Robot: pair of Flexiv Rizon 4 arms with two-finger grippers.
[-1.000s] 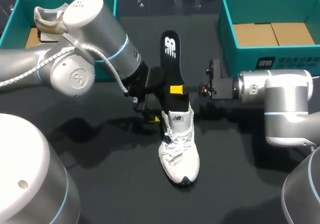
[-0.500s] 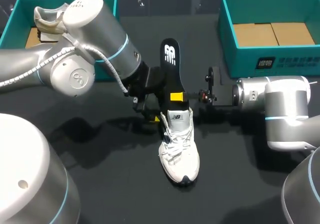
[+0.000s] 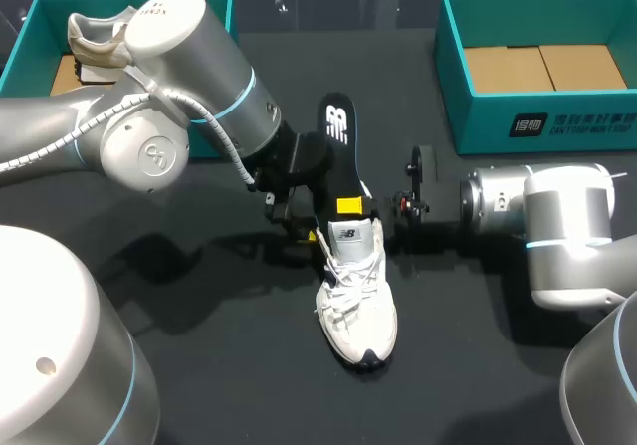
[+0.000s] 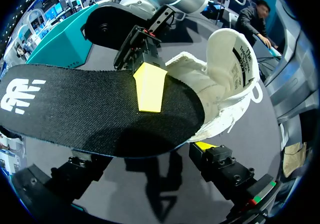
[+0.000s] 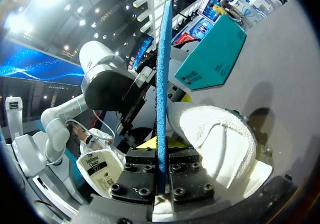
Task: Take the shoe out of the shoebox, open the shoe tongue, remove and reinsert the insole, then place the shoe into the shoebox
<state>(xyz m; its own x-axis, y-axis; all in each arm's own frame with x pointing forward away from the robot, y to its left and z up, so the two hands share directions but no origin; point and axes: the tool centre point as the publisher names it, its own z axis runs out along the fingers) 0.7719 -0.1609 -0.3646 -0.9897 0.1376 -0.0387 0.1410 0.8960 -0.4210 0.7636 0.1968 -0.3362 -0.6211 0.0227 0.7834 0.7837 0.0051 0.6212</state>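
Observation:
A white shoe [image 3: 356,291] stands on the dark table, toe towards the near edge. A black insole [image 3: 339,136] slants up over its opening, its front end still outside the shoe. My right gripper [image 3: 348,204] is shut on the insole just above the collar. In the right wrist view the insole [image 5: 161,78] stands edge-on between the fingers of that gripper [image 5: 161,170], over the shoe's opening [image 5: 220,139]. My left gripper [image 3: 305,224] is open at the shoe's left side. In the left wrist view this gripper [image 4: 150,156] sits under the insole [image 4: 95,111], one fingertip [image 4: 205,146] by the shoe [image 4: 227,78].
A teal shoebox [image 3: 30,37] at the back left holds another shoe [image 3: 95,35]. A second teal shoebox [image 3: 453,87] at the back right has a cardboard floor. Bare dark table lies around and in front of the shoe.
My right gripper has come down towards the shoe with the insole, which now sits lower and nearer to the opening. The left arm and the shoe have stayed in place.

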